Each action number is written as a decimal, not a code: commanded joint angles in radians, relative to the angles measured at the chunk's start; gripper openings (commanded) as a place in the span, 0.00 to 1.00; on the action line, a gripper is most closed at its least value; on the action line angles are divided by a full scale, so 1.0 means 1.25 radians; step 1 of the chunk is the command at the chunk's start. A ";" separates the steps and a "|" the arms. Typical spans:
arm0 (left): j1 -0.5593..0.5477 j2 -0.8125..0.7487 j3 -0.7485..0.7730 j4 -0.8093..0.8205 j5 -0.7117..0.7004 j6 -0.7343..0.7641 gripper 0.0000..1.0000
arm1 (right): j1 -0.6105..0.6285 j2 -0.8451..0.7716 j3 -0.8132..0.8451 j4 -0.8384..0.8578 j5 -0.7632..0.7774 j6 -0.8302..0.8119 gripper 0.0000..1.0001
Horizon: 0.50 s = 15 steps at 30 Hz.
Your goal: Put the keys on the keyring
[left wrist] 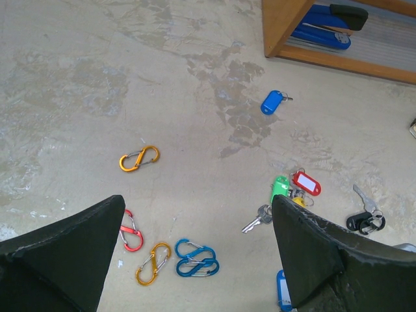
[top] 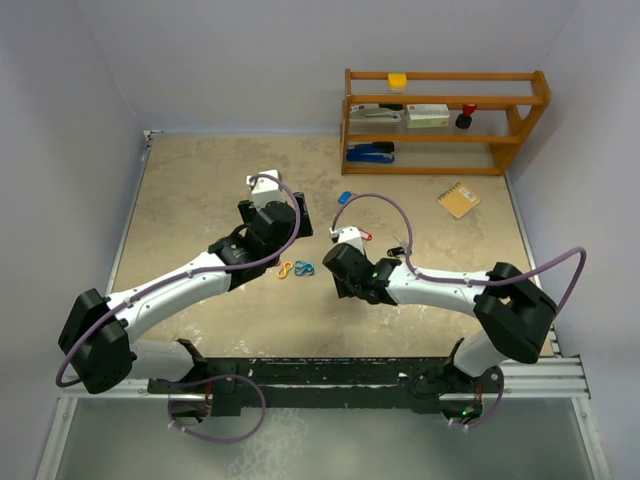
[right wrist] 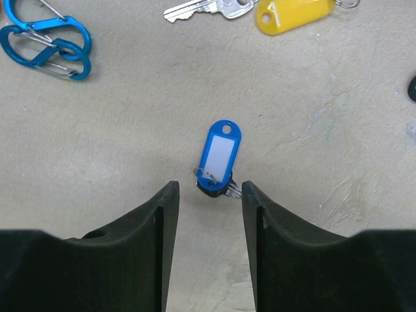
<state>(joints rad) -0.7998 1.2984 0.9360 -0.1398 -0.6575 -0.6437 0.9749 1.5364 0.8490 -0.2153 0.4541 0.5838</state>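
A blue-tagged key (right wrist: 219, 156) lies flat on the table just ahead of my right gripper (right wrist: 208, 185). That gripper is open, with nothing between its fingers, and the key's metal end is close to the right fingertip. A yellow-tagged key (right wrist: 292, 13) and a silver key (right wrist: 195, 8) lie further ahead. My left gripper (left wrist: 198, 201) hangs wide open above the table. Green (left wrist: 279, 187) and red (left wrist: 307, 182) tagged keys lie bunched together; whether a keyring joins them I cannot tell. Another blue-tagged key (left wrist: 273, 102) lies alone, and a black-tagged one (left wrist: 364, 221) sits to the right.
Figure-eight clips lie below the left gripper: orange (left wrist: 139, 158), red (left wrist: 131, 231), orange (left wrist: 153, 263) and two blue (left wrist: 197, 258). A wooden shelf (top: 445, 120) with a blue stapler (left wrist: 325, 26) stands at the back right. A small notebook (top: 459, 199) lies in front of it.
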 commanded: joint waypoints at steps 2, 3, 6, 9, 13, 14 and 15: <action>0.003 -0.008 -0.003 0.015 0.000 -0.005 0.92 | 0.000 -0.028 -0.026 0.088 -0.057 -0.060 0.46; 0.003 -0.007 -0.004 0.014 0.000 -0.004 0.92 | -0.001 -0.025 -0.029 0.095 -0.064 -0.064 0.46; 0.003 -0.009 -0.004 0.013 -0.002 -0.004 0.92 | -0.010 -0.015 -0.038 0.113 -0.081 -0.067 0.44; 0.004 -0.010 -0.005 0.011 -0.004 -0.004 0.92 | -0.020 -0.012 -0.050 0.136 -0.092 -0.070 0.43; 0.003 -0.010 -0.006 0.012 -0.005 -0.004 0.92 | -0.034 -0.011 -0.059 0.149 -0.098 -0.076 0.42; 0.004 -0.009 -0.005 0.013 -0.005 -0.004 0.92 | -0.037 -0.011 -0.060 0.151 -0.100 -0.078 0.42; 0.003 -0.008 -0.005 0.012 -0.005 -0.004 0.92 | -0.042 -0.010 -0.062 0.152 -0.102 -0.079 0.42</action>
<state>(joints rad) -0.7998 1.2984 0.9340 -0.1440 -0.6579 -0.6437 0.9405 1.5249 0.7788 -0.0689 0.3439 0.5072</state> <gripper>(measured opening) 0.914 0.426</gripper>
